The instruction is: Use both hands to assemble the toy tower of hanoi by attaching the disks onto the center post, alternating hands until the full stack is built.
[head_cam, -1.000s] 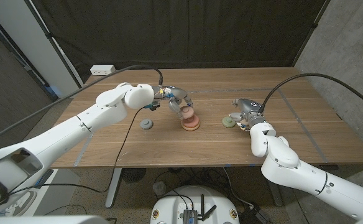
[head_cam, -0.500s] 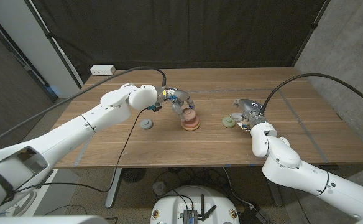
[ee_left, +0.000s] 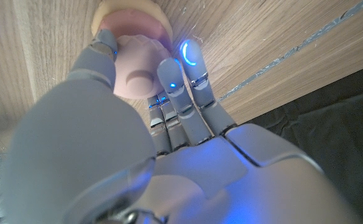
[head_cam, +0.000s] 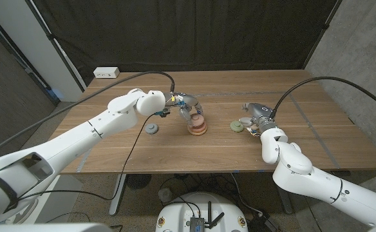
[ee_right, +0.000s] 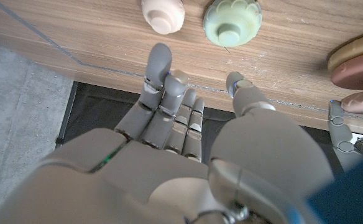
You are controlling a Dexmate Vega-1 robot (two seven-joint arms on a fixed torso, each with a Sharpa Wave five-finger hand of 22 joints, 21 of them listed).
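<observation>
Wooden table [head_cam: 304, 138], both arms in from near corners. Largest first.

L arm reaches across to mid-table; left hand [head_cam: 187, 106] sits over the stack [head_cam: 197, 127], which stands about mid-table. Left wrist view: fingers [ee_left: 172, 78] and thumb close round a pale pink disk [ee_left: 138, 78] w/ scalloped rim, held directly above the darker pink disk beneath. Held from the sides, raised knob at its centre left free; no post in view. Can't tell if disk is fully seated or just hovering on top.

R arm short of the stack. Right hand [head_cam: 255, 116] stands beside the green disk [head_cam: 237, 126], fingers apart, holding nothing. Right wrist view: green disk [ee_right: 232, 20] and a smaller cream piece [ee_right: 163, 15] lie on the table ahead of the fingertips [ee_right: 160, 59], not touching. Looks like it is parked there for its turn, since hands alternate.

Grey disk [head_cam: 152, 129] lies alone on L side, near L forearm, within L hand's reach.

Stack so far: tan base disk, darker pink, pale pink on top. Judgement: roughly midway; green, grey, cream piece unplaced.

Small white box [head_cam: 106, 72] at far L corner, unrelated.
</observation>
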